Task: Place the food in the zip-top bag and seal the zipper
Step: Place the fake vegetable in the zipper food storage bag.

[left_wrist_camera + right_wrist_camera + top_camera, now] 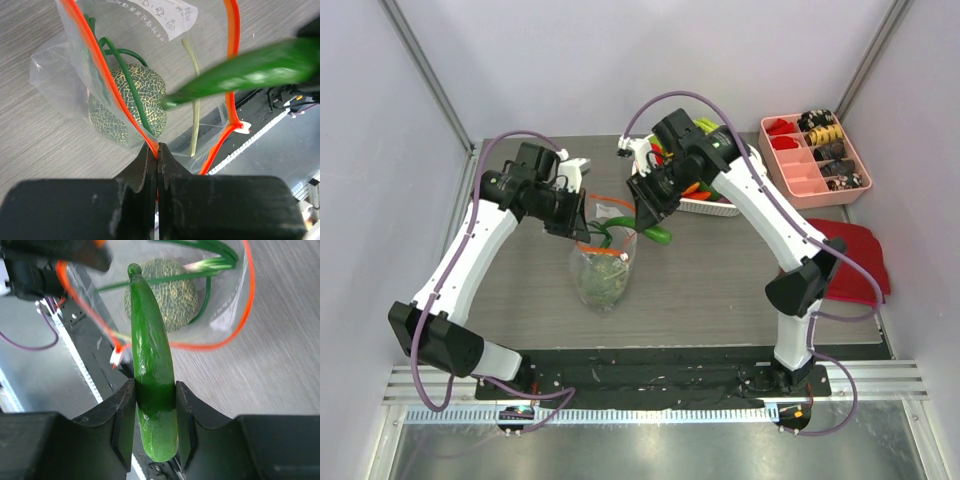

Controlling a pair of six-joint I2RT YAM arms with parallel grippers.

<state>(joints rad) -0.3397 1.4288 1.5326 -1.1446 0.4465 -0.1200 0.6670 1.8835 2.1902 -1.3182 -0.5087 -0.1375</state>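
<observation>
The clear zip-top bag [603,272] stands at the table's middle with its mouth held open. Its orange-red zipper [102,75] rings the mouth. My left gripper [157,150] is shut on the zipper strip at the mouth's rim. Inside lie a round grey-green netted head [135,102] and thin green stems [210,262]. My right gripper [155,395] is shut on a long dark green cucumber [150,365] and holds it just above the open mouth, tip pointing in. The cucumber also shows in the top view [652,230].
A white basket [705,205] with more colourful toy produce stands behind the right gripper. A pink divided tray [815,160] sits at the back right. A dark red cloth [855,260] lies at the right, beside the right arm.
</observation>
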